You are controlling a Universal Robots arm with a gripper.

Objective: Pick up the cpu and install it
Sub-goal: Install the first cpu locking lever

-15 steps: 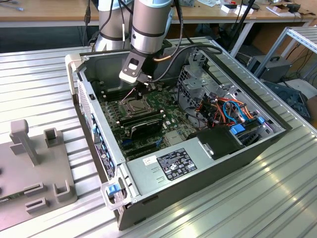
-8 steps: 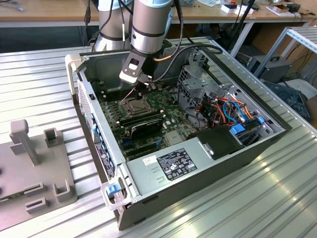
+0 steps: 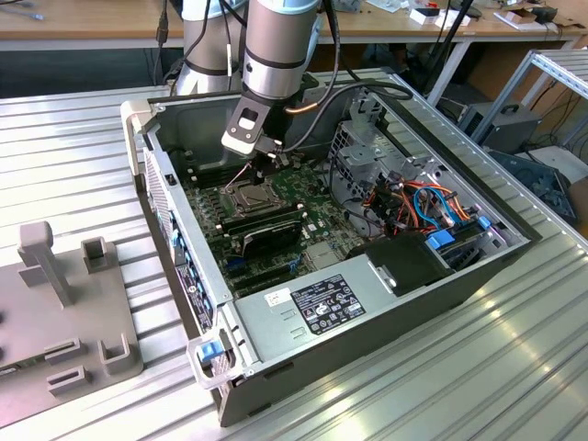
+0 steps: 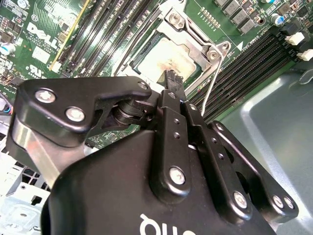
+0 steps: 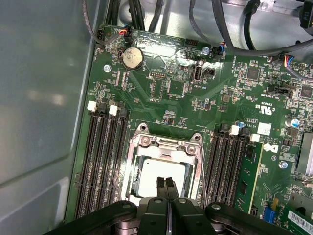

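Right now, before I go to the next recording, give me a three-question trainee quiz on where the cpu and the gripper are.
1. True or false: the cpu lies flat within the metal socket frame on the motherboard.
2. The gripper has its fingertips: A) right over the cpu; B) over a bare part of the motherboard, away from the cpu; C) clamped on the metal socket frame.
3. Fill in: the gripper is ____ (open or shut).
Key: 1 true; 2 A; 3 shut.
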